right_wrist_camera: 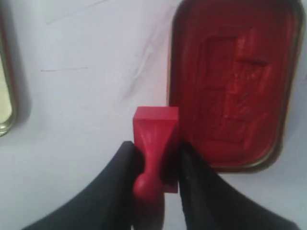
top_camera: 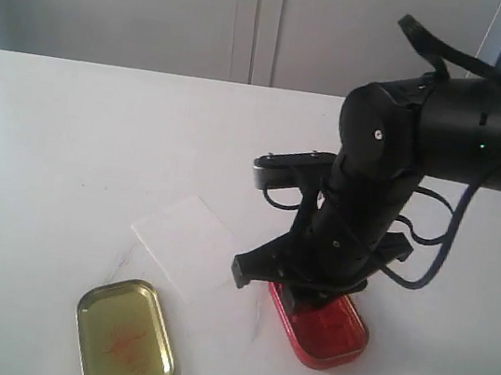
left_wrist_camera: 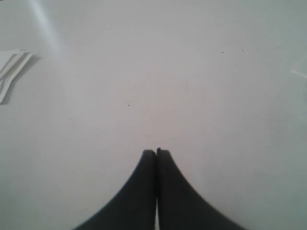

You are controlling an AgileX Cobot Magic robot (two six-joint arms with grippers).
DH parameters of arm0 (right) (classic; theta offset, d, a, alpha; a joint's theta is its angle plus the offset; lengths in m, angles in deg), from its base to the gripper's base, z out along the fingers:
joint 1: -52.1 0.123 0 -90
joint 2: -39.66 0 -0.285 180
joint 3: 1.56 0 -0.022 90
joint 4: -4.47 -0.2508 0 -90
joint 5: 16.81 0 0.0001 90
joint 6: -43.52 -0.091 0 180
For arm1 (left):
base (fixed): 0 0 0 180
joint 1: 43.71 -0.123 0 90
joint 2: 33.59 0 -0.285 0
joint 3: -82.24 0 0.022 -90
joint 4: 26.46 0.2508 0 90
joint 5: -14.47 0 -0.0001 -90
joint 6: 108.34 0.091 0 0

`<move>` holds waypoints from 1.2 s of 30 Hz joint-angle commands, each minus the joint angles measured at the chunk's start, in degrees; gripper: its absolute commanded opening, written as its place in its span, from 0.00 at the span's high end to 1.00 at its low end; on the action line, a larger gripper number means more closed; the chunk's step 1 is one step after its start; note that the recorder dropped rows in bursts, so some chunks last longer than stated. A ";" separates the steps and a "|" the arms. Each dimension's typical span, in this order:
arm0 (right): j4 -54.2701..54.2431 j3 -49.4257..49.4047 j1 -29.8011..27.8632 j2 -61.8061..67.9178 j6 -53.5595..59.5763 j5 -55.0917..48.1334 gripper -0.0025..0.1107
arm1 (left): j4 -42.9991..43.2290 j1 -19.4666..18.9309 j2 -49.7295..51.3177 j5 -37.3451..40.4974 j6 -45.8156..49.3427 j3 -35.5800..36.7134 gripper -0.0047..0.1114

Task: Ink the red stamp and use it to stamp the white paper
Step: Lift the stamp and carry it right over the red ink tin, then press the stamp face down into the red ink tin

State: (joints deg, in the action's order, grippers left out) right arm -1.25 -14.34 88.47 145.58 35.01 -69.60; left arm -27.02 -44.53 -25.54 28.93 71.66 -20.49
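Observation:
My right gripper (right_wrist_camera: 156, 148) is shut on the red stamp (right_wrist_camera: 155, 143), holding it by its handle just beside the open red ink tin (right_wrist_camera: 235, 86), over bare table. In the exterior view the right arm (top_camera: 372, 196) hangs over that ink tin (top_camera: 319, 330) and hides the stamp. The white paper (top_camera: 187, 244) lies flat left of the tin, faint against the table. My left gripper (left_wrist_camera: 156, 152) is shut on nothing above bare white table, and it does not show in the exterior view.
The gold oval tin lid (top_camera: 124, 336) lies at the front left of the white table (top_camera: 69, 142), and its rim (right_wrist_camera: 5, 110) shows in the right wrist view. A folded white slip (left_wrist_camera: 12, 72) lies at the edge of the left wrist view.

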 commanded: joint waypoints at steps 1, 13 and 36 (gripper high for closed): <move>-0.21 -2.25 -3.17 -1.63 2.31 0.33 0.98 | -0.69 0.24 -0.26 0.10 0.00 -0.05 0.96; -0.21 -5.71 -7.89 -2.00 6.39 1.10 0.98 | -0.69 0.24 -0.26 0.10 0.00 -0.05 0.96; -1.41 -2.20 -7.89 7.54 8.51 2.76 0.98 | -0.69 0.24 -0.26 0.10 0.00 -0.05 0.96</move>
State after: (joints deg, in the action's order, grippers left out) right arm -2.49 -17.06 81.04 152.66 42.73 -67.08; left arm -27.02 -44.53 -25.54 28.93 71.66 -20.49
